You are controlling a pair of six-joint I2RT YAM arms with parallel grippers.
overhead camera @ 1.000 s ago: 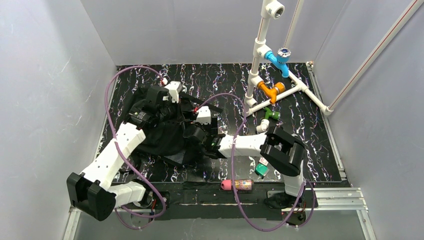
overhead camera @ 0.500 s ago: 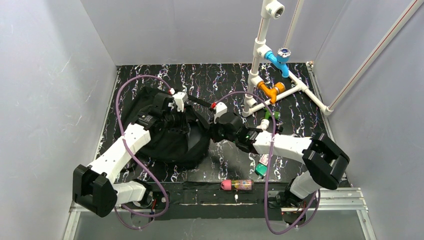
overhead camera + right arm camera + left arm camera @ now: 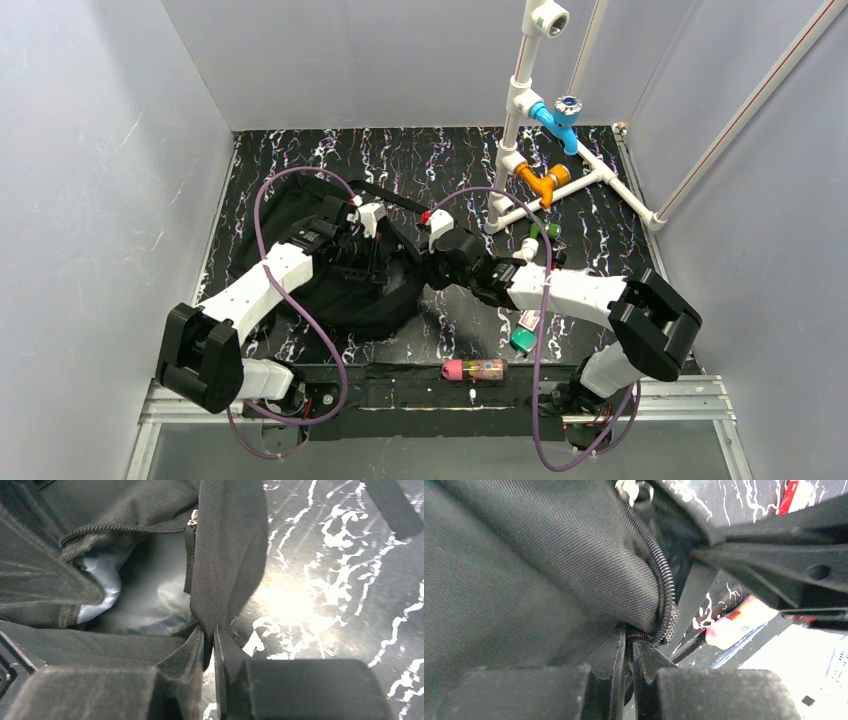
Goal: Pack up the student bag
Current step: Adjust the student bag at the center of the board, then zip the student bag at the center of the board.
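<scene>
Your right gripper is pinching a fold of fabric, and your left gripper is pinching the zipper rim of the bag, which is probably giving you firmer purchase than its soft, floppy fabric.

Our left arm reaches forward and right, left claw pinched tight on the student bag zipper edge. Our right arm stretches leftward, low, right claw clamped on a bag fabric fold.
</scene>
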